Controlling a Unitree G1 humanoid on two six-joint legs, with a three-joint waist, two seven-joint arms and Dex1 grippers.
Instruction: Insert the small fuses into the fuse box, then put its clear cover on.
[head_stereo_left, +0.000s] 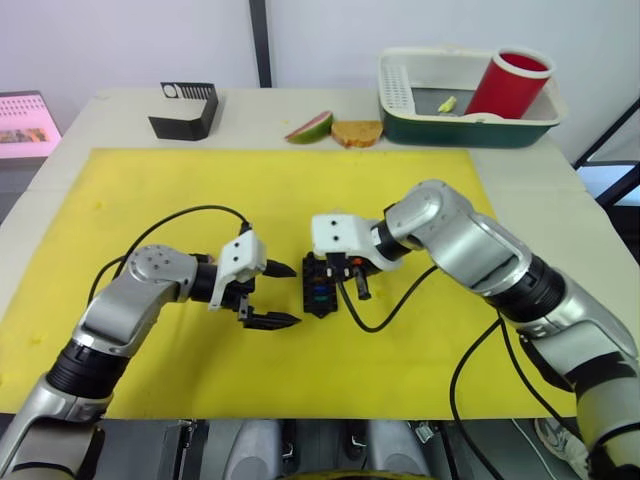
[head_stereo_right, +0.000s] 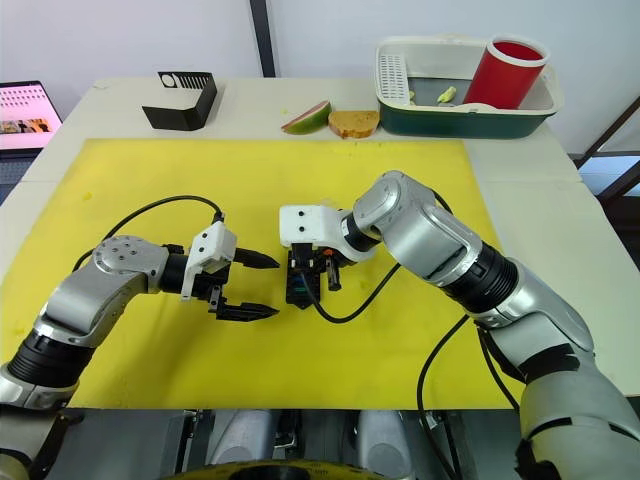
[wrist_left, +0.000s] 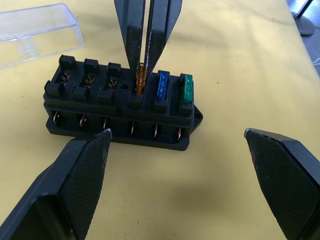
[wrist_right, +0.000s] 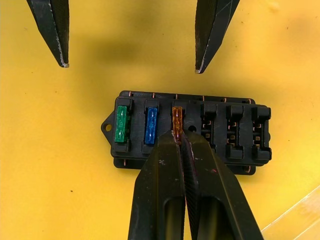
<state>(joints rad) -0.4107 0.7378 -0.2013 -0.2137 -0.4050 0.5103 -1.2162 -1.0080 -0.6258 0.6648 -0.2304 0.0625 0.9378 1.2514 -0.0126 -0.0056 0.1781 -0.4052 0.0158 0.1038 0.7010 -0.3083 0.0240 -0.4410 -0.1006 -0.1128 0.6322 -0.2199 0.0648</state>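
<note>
Black fuse box (wrist_right: 190, 131) holds green (wrist_right: 121, 124), blue (wrist_right: 150, 125) and orange (wrist_right: 176, 118) fuses on a yellow mat (head_stereo_left: 400, 190)

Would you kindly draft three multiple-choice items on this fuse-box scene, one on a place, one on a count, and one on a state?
1. Where is the fuse box?
A. on the yellow mat
B. in the white-and-green basin
C. on the black stand

2. How many slots have no fuse?
A. one
B. three
C. five

3. What is the left end effector doing?
A. gripping the clear cover
B. pinching a fuse
C. open, holding nothing

Key: 1 A, the box stands on the mat. 2 B, green, blue and orange fuses sit in three slots, beside three bare ones. 3 C, its fingers are spread apart beside the box.
</note>
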